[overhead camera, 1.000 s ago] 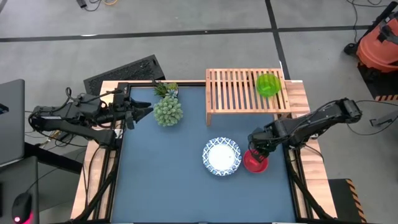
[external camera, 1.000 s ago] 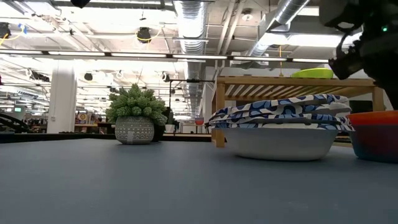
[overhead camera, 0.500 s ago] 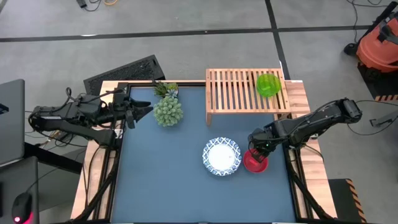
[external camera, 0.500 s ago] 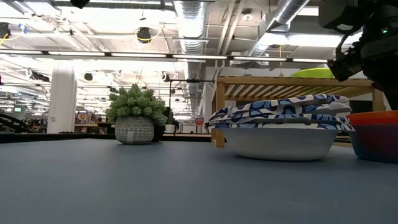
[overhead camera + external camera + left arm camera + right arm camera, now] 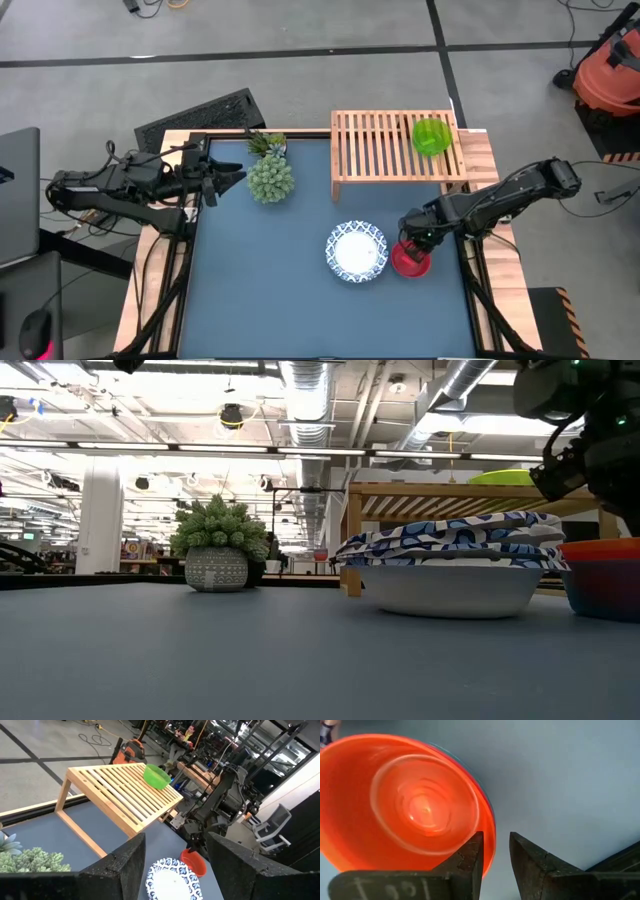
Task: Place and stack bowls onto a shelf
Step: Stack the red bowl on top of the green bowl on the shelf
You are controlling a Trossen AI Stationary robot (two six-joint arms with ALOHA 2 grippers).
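A red bowl (image 5: 411,261) sits nested in a teal one on the blue tabletop, near the right edge. My right gripper (image 5: 411,241) hovers over its far rim, open by a narrow gap (image 5: 496,862), with one finger inside the rim and one outside. Wide white bowls with blue patterned rims (image 5: 356,251) lie stacked just left of it. A lime green bowl (image 5: 431,135) rests on the right end of the light-wood slatted shelf (image 5: 375,150) at the far edge. My left gripper (image 5: 238,180) waits open at the table's left edge. My right gripper comes from above, pointing down, astride the red bowl's rim (image 5: 491,837). One finger (image 5: 470,857) is inside and the other outside. Whether they touch the rim I cannot tell. The bowl stays seated in the teal bowl on the table.
A spiky green plant in a pot (image 5: 270,178) stands at the far left, close to my left gripper. The shelf's left and middle slats are bare. Open tabletop (image 5: 260,290) spreads across the near left.
My right gripper has sunk a little toward the red bowl. The bowls have stayed where they were.
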